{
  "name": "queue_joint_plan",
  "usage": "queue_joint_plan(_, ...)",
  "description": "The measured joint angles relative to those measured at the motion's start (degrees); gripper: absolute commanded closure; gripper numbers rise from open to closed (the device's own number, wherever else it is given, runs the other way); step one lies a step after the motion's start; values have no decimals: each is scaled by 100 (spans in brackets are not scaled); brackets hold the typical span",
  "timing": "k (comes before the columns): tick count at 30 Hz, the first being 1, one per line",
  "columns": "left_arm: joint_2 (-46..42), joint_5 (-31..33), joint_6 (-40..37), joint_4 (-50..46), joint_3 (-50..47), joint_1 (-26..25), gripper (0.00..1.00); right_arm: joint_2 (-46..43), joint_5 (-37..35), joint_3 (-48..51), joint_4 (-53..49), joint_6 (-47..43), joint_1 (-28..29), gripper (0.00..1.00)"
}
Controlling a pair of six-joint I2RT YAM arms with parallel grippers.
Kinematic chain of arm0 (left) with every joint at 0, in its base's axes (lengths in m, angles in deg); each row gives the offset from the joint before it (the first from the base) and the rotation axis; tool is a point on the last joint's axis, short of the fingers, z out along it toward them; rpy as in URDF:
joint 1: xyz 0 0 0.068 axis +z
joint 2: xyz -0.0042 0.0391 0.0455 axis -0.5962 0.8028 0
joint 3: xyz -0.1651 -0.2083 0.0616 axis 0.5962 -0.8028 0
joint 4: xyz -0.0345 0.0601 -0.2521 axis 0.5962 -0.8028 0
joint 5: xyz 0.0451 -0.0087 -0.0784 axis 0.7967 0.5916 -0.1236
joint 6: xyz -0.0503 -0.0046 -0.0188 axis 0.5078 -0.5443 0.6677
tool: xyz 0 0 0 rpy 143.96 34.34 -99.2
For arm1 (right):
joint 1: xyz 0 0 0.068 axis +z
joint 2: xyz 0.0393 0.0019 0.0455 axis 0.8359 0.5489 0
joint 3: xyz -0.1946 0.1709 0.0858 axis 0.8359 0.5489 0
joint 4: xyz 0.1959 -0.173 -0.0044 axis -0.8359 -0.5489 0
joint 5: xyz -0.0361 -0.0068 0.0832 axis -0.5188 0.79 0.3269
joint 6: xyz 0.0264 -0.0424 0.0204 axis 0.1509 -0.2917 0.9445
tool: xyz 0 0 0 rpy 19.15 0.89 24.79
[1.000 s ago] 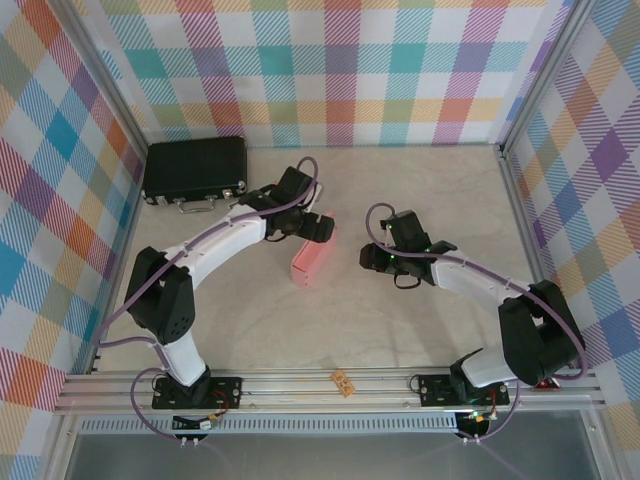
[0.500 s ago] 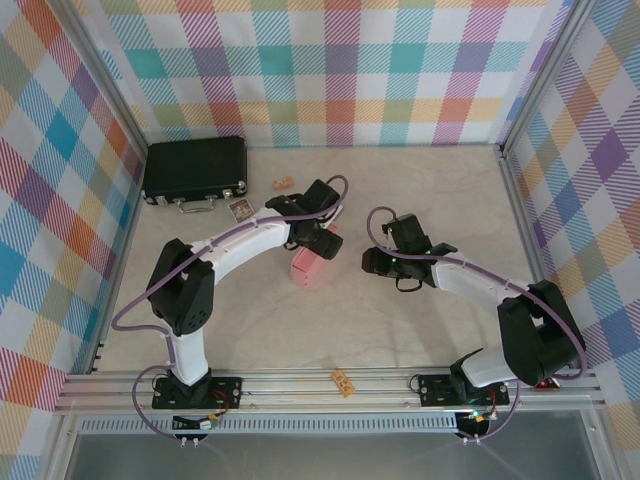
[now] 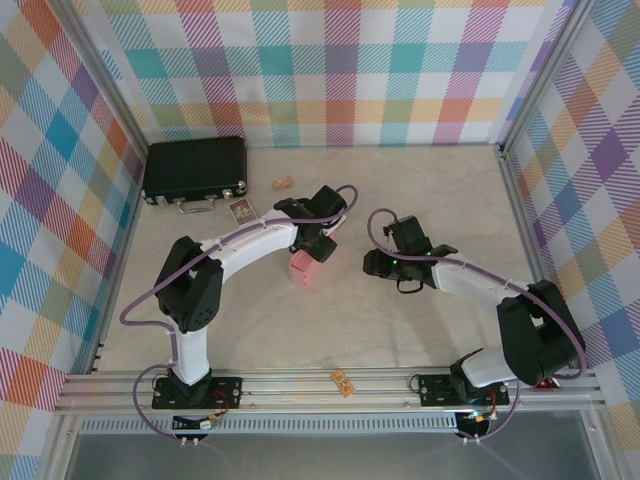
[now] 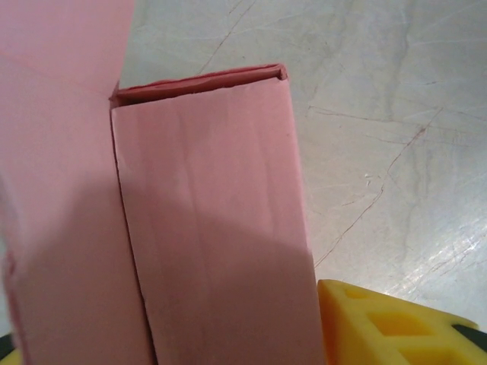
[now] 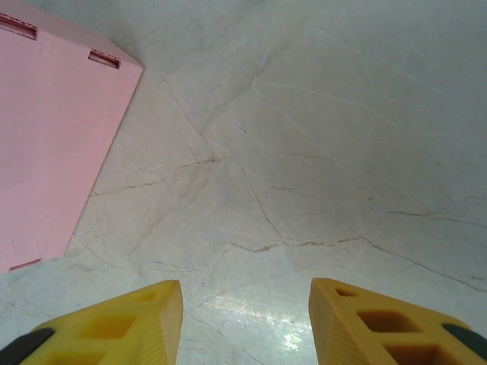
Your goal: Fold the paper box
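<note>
1. Mid-table [image 3: 400, 330], between the left claw's [image 3: 306, 250] fingers: box [image 3: 302, 272]. Clamped or merely flanked, impossible to tell.
2. Could buckle the thin card if squeezed hard; could tip or skid it on the smooth top if pinched off-centre.
3. Might crease the raised flap [image 4: 53, 46] wrongly if caught.
4. Right claw [image 5: 245, 323]: apart, empty, near the box; could knock it if swung in.
5. Case [image 3: 195, 170] and tan bit [image 3: 284, 183] at back left: well apart, blocking nothing.
</note>
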Motion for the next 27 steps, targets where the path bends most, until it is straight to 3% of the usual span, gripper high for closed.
queue_joint_plan(7,55,-282,-892,50,87,0,51,-94,-24,85,-17,0,-76,51)
queue_joint_plan(17,157,-1368,-2815,133,243,46,49,-409,-66,352,-39,24,-181,51)
queue_joint_plan(27,354,-1947,-4468,22,407,205,48,-452,-63,472,-37,155,-208,51)
